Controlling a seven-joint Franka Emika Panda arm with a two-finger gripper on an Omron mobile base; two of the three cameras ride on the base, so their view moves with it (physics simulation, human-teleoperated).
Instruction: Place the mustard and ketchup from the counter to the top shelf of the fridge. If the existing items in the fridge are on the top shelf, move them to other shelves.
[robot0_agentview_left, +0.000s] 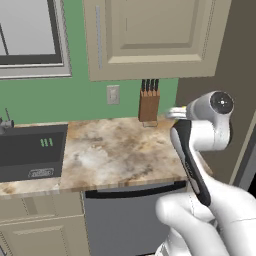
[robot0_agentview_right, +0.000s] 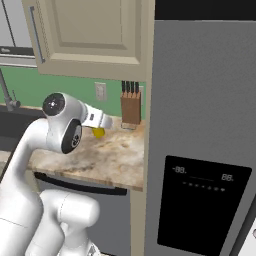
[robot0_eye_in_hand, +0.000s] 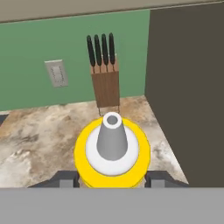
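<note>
In the hand view we look straight down the gripper (robot0_eye_in_hand: 112, 179) onto the mustard (robot0_eye_in_hand: 112, 151), a round yellow bottle with a white shoulder and a pale grey cone-shaped nozzle whose open tip faces the camera; the two dark fingertips (robot0_eye_in_hand: 65, 179) sit one on each side of the bottle's body, right at its yellow edge, so we read the jaws as closed on it, though actual contact is hard to confirm at this angle. The bottle lies in front of the knife block (robot0_eye_in_hand: 105, 74), a brown wooden block with four black handles, with the marbled counter (robot0_eye_in_hand: 35, 135) below it. Left of the knife block, on the green wall, is a pale outlet plate (robot0_eye_in_hand: 57, 73); right of it stands a dark flat side panel (robot0_eye_in_hand: 188, 87). The right base view adds what the hand view cannot: the grey fridge (robot0_agentview_right: 200, 100) with its black dispenser panel (robot0_agentview_right: 202, 205), standing to the right of the knife block (robot0_agentview_right: 131, 106), its door shut, and a small patch of yellow from the mustard (robot0_agentview_right: 99, 132) below the arm's wrist, left of the knife block and above the counter (robot0_agentview_right: 100, 160). The left base view shows the counter (robot0_agentview_left: 115, 150) wide and bare in front of the knife block (robot0_agentview_left: 149, 102), with a dark sink to its left and a cream cabinet (robot0_agentview_left: 150, 35) above.
</note>
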